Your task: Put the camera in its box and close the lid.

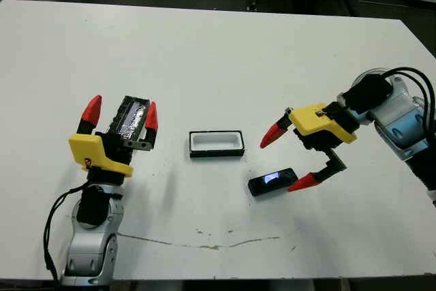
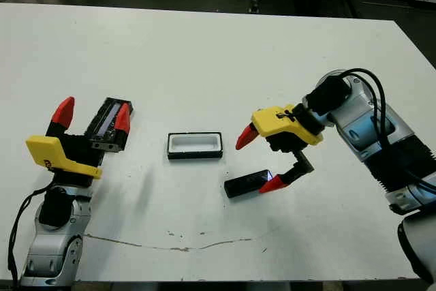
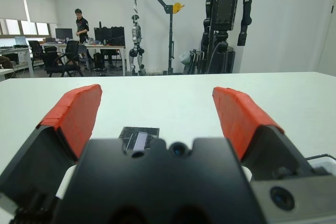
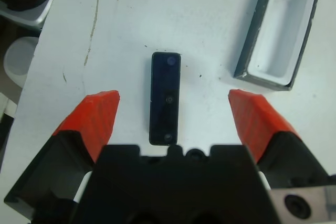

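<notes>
White worktop [image 1: 218, 46] holds the small, shiny, probably slippery camera [image 1: 272, 182] lying near the box [image 1: 216, 144], under the wide-open right hand [image 1: 285, 157], which should pinch its long sides.

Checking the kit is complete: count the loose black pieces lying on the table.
3: the lid by the left hand, the box mid-table, the camera under the open right hand. None seems hidden.
</notes>
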Action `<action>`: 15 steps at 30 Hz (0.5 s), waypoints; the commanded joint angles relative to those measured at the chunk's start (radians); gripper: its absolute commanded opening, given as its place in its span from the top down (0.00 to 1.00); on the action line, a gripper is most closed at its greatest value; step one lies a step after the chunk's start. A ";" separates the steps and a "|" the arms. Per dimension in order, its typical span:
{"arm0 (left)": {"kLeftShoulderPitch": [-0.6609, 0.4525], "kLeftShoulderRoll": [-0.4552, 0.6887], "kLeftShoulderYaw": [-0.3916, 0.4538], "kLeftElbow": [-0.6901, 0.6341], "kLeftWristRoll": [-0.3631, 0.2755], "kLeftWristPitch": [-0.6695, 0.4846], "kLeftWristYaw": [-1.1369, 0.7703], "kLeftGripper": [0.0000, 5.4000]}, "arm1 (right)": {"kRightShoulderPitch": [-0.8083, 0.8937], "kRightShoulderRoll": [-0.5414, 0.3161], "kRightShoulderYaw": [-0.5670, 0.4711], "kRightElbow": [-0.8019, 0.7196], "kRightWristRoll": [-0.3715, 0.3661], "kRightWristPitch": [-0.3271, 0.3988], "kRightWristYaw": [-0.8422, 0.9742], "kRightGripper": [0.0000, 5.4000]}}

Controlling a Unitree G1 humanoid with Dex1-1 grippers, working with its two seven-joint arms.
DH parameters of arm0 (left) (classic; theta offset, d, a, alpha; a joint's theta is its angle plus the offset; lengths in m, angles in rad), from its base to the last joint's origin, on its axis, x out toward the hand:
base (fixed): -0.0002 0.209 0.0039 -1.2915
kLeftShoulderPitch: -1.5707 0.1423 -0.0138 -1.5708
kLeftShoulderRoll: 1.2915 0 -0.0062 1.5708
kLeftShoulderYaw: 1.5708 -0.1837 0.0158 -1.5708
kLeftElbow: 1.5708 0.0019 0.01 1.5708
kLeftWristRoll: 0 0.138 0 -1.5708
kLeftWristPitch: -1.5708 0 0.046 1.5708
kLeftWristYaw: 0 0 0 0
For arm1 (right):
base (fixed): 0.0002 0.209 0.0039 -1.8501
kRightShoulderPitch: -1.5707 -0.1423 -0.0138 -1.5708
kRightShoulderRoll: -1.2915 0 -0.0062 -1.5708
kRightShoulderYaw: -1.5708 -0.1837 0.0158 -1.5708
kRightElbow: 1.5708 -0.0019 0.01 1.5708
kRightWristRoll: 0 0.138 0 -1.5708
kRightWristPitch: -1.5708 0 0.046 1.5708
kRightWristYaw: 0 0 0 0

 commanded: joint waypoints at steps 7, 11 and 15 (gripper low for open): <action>0.010 0.001 -0.002 0.002 0.004 0.009 0.005 0.00 | 0.044 0.025 -0.050 0.027 -0.012 -0.027 0.005 0.00; 0.009 -0.002 -0.002 0.004 -0.003 0.008 0.002 0.00 | 0.065 0.042 -0.080 0.040 -0.025 -0.023 -0.009 0.00; 0.011 0.003 -0.004 0.002 0.001 0.012 -0.001 0.00 | 0.082 0.060 -0.096 0.073 -0.056 -0.031 -0.032 0.00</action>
